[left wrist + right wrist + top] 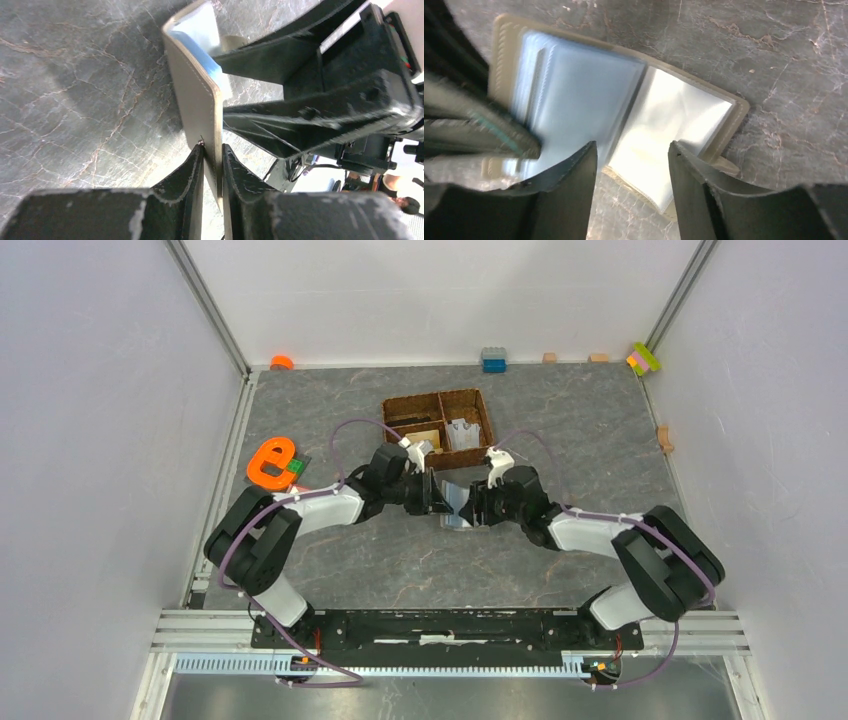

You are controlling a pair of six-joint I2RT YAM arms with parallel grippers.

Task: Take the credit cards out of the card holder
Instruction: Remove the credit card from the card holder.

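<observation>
Both arms reach inward and meet over the grey tabletop (330, 560), the left end effector (435, 495) and right end effector (477, 502) flanking the opened card holder (461, 513). Just beyond sits a brown divided basket (432, 397). An orange letter-shaped toy (268, 462) lies at the left edge.

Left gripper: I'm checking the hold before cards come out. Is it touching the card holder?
Touching. The left wrist view shows the left gripper pinching the cover edge of the card holder.

We note the left gripper (212, 150) and right gripper (633, 145) flanking the grey-olive folding card holder (684, 120), the brown woven divided basket (432, 394) blocking just behind, and bare grey marbled tabletop (420, 570) open on the near side.
</observation>
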